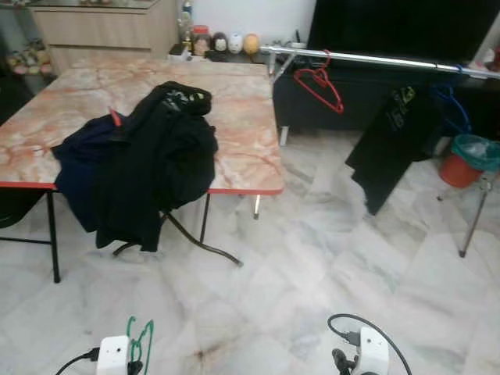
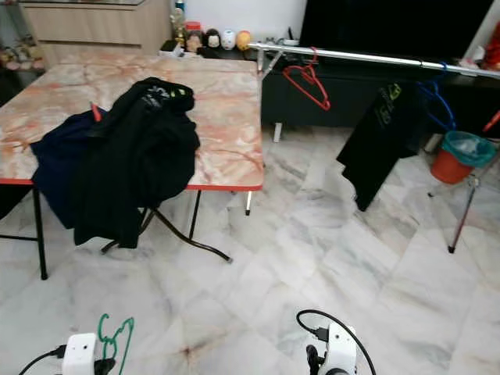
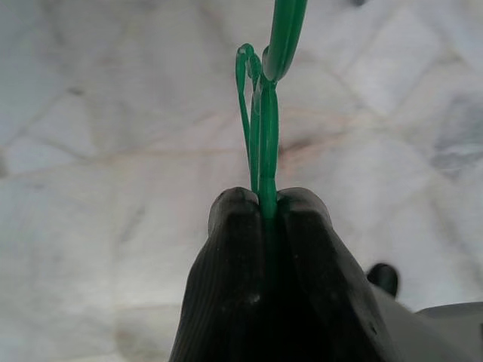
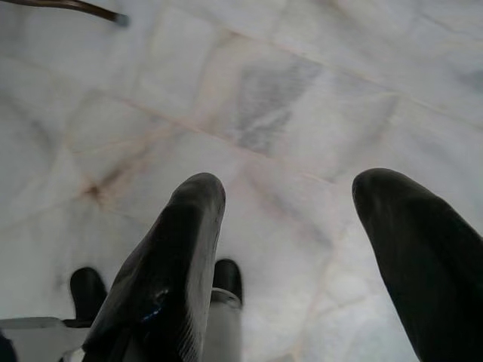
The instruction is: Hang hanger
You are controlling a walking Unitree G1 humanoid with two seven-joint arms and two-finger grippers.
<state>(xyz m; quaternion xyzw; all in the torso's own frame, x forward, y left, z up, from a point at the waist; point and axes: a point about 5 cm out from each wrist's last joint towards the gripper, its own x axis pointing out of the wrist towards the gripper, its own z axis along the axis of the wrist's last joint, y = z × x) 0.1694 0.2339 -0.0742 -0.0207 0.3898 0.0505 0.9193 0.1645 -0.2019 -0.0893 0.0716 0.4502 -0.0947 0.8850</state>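
your left gripper [image 3: 264,207] fingers pinch the green hanger [image 3: 260,113], right gripper [image 4: 302,241] fingers spread empty; carry it hook-up to the rail [image 1: 367,58] beyond the desk [image 1: 242,117].

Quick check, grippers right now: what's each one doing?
Left gripper: shut on the green hanger.
Right gripper: open, empty, over the marble floor.

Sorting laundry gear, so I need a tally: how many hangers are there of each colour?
Green hanger, held in the left gripper: 1
Red hanger on the rail: 1
Blue hanger on the rail: 1
Total: 3
A red bit shows in the clothes pile; unclear what it is.
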